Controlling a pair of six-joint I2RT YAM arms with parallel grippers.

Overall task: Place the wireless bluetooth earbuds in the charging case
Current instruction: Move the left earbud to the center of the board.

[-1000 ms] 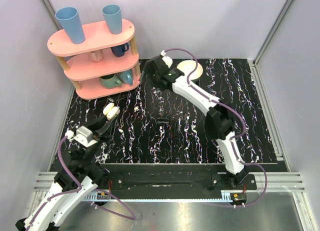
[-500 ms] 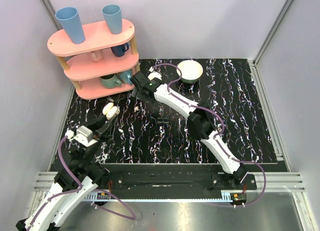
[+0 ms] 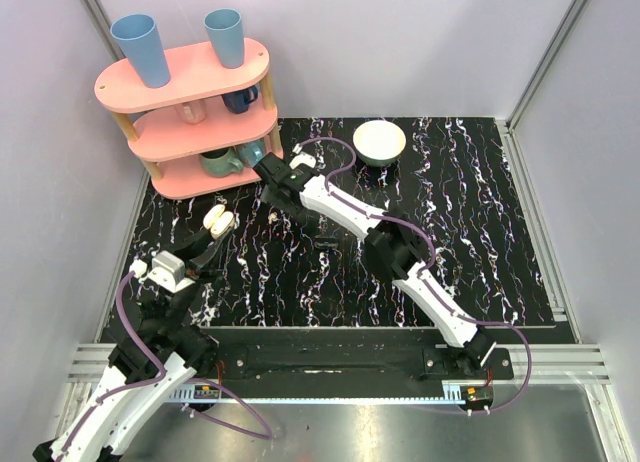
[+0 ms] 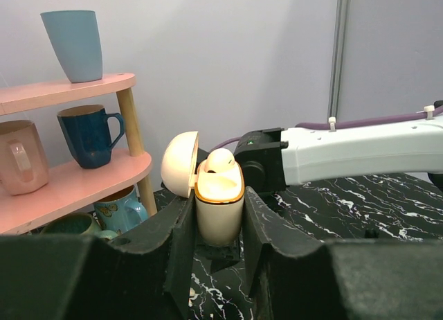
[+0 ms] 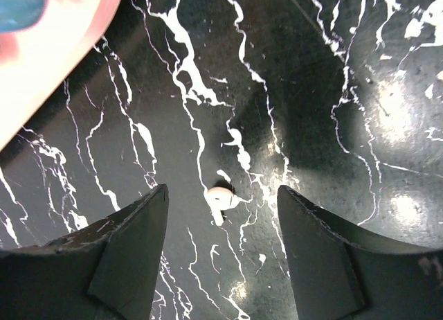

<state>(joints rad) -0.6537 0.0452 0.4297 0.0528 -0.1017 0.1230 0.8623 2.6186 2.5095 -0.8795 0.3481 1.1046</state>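
Cream rounded case (image 4: 219, 202), hinged open, holds earbud (image 4: 220, 161), left claw (image 4: 218, 223) clamped on it | right claw (image 5: 221, 192) apart over loose earbud (image 5: 220, 197) on glossy marbled tabletop (image 5: 311, 91).

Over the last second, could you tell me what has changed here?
The right gripper swung left from the white bowl toward the pink shelf and now hovers open over a loose earbud. The left gripper stayed shut on the open charging case.

No text, label, brand or number can be read in any view; the fine markings on the rail (image 3: 330, 396) are too small to be made out.
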